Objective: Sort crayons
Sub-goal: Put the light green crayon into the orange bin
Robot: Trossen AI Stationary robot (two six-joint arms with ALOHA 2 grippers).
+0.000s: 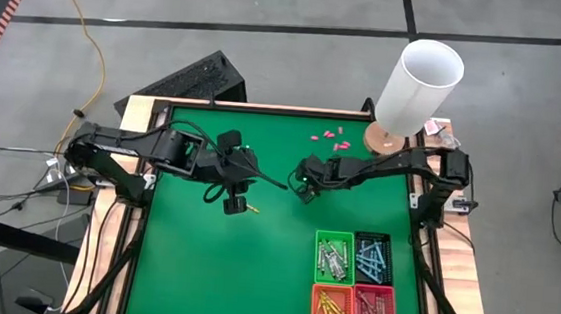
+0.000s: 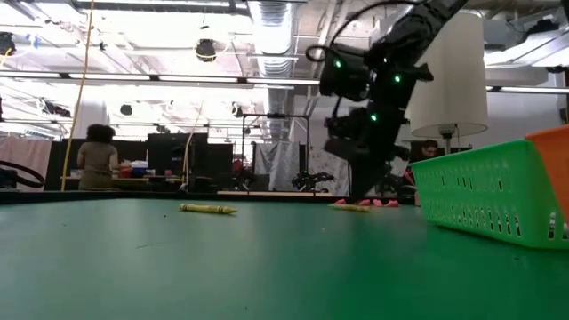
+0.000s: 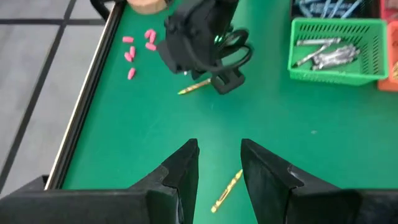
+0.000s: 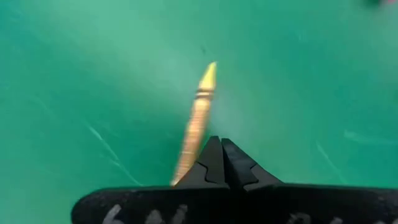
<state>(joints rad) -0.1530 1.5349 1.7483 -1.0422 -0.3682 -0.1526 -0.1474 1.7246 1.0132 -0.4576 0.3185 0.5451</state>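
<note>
A white lamp [image 1: 419, 80] stands near scattered pink pieces [image 1: 334, 137].

Green mat [image 1: 191, 270] open front-left; bins [image 1: 356, 283] block front-right; lamp [image 1: 416, 87] crowds back-right corner.

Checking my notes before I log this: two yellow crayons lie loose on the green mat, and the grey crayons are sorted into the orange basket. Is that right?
Not quite. The two loose yellow crayons on the mat are right, but the grey crayons are in the green basket, not the orange one. The high view shows it; the orange basket holds yellow crayons.
</note>
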